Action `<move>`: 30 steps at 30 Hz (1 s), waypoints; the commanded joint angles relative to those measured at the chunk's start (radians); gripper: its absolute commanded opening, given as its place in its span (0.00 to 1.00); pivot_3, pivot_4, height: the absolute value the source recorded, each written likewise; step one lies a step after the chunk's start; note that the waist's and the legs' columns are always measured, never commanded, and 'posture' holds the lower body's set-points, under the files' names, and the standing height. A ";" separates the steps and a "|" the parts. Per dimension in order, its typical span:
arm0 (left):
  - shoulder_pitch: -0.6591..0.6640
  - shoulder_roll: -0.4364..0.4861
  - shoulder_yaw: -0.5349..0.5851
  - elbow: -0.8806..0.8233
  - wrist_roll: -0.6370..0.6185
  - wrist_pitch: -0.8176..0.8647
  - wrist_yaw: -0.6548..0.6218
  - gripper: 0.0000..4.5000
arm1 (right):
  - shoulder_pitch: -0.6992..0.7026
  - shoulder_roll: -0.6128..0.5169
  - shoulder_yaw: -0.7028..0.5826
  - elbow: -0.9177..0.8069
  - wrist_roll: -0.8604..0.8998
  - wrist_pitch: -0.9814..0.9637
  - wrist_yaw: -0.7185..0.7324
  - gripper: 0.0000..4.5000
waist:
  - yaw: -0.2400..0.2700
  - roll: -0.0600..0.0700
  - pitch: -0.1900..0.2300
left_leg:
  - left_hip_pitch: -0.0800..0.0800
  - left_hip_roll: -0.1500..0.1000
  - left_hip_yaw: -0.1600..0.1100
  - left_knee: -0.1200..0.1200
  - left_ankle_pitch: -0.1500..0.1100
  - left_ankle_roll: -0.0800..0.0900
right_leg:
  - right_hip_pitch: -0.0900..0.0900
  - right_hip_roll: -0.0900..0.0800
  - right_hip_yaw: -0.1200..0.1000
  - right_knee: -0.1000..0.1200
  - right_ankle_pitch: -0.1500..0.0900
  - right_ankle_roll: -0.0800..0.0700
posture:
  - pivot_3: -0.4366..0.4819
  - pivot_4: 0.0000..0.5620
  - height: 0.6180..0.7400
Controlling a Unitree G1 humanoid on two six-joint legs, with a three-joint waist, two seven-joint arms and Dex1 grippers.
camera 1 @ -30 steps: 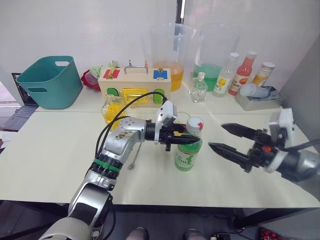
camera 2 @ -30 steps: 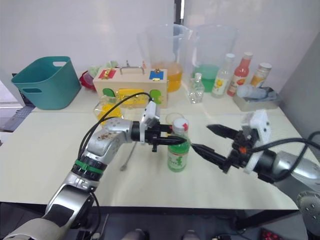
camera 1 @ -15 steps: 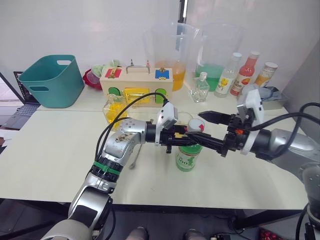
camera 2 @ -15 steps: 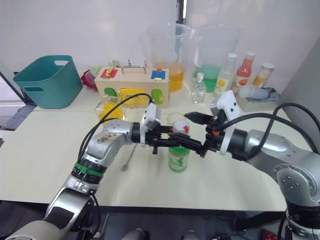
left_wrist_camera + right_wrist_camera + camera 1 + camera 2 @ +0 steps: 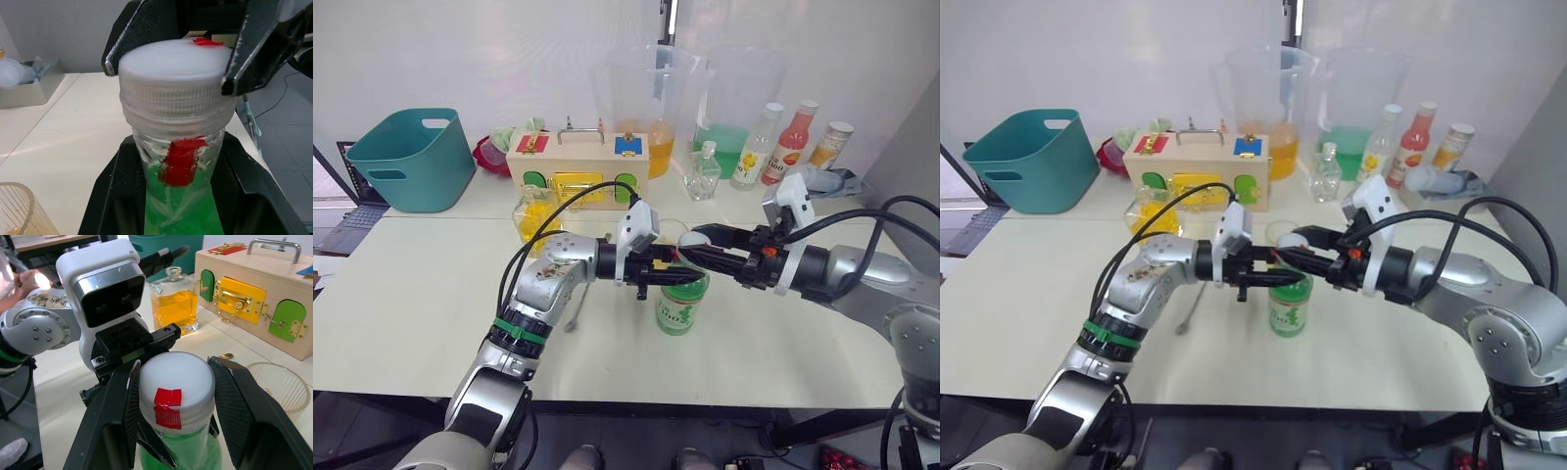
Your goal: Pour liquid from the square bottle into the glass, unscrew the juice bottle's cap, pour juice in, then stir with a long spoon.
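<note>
Red tape marks juice bottle (image 5: 682,299) cap (image 5: 176,385) (label unreadable).

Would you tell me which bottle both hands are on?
The green juice bottle at the table's front; the square bottle stands in front of the wooden box, the others untouched along the back wall.

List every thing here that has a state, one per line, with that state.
Juice bottle: upright on the table, cap on, green juice inside.
Cap: on the bottle, between the right tool's fingers.
Left tool: shut on the bottle's neck.
Right tool: astride the cap.
Square bottle: upright, holding orange liquid.
Glass: upright.
</note>
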 commanded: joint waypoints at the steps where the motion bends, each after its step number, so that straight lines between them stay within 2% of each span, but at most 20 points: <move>1: 0.006 0.012 0.022 -0.062 -0.030 0.025 0.005 0.28 | -0.045 -0.036 0.077 0.053 -0.060 -0.061 0.228 0.37 | -0.002 0.000 0.000 | 0.000 0.000 0.000 0.000 0.000 0.000 | 0.000 0.000 0.000 0.000 0.000 0.000 | 0.48 0.27 1.00; 4: 0.018 0.023 0.019 -0.080 -0.023 0.026 0.009 0.28 | -0.104 -0.060 0.155 0.160 -0.146 -0.148 0.451 0.37 | -0.004 0.000 0.000 | 0.001 0.000 0.001 0.000 0.000 0.000 | 0.000 0.000 0.000 0.000 0.000 0.000 | 0.48 0.27 1.00; 8: 0.037 0.031 0.017 -0.122 -0.030 0.042 0.014 0.28 | -0.233 -0.028 0.256 0.354 -0.267 -0.271 0.707 0.37 | -0.013 0.000 0.000 | 0.001 0.001 0.002 0.000 0.000 0.000 | 0.000 0.000 0.000 0.000 0.000 0.000 | 0.48 0.27 1.00; 15: 0.054 0.036 0.013 -0.151 -0.018 0.055 0.041 0.28 | -0.426 0.042 0.381 0.653 -0.413 -0.474 1.021 0.37 | -0.024 0.000 0.000 | 0.002 0.001 0.001 0.000 0.000 0.000 | 0.000 0.000 0.000 0.000 0.000 0.000 | 0.48 0.27 1.00; 22: 0.066 0.035 0.014 -0.170 -0.018 0.063 0.070 0.28 | -0.587 0.005 0.615 0.847 -0.357 -0.635 1.045 0.37 | -0.026 0.000 0.000 | 0.003 0.002 0.002 -0.001 0.000 -0.001 | 0.000 0.000 0.000 0.000 0.000 0.000 | 0.48 0.27 1.00; 27: 0.075 0.034 0.013 -0.181 -0.022 0.070 0.078 0.28 | -0.652 -0.017 0.691 0.889 -0.286 -0.697 1.045 0.37 | -0.027 0.000 0.000 | 0.005 0.002 0.002 -0.001 -0.001 -0.002 | 0.001 0.000 0.000 0.001 0.000 -0.001 | 0.48 0.27 1.00; 28: 0.076 0.034 0.013 -0.182 -0.022 0.070 0.079 0.28 | -0.660 -0.017 0.692 0.895 -0.277 -0.697 1.045 0.37 | -0.026 0.000 0.000 | 0.005 0.002 0.002 -0.001 -0.001 -0.002 | 0.001 0.000 0.000 0.001 0.000 -0.001 | 0.48 0.27 1.00; 30: 0.075 0.032 0.013 -0.181 -0.023 0.070 0.079 0.28 | -0.691 -0.023 0.671 0.894 -0.215 -0.555 1.045 0.37 | -0.026 0.000 0.000 | 0.004 0.002 0.002 -0.001 -0.001 -0.002 | 0.001 0.000 0.000 0.001 0.000 -0.001 | 0.48 0.27 1.00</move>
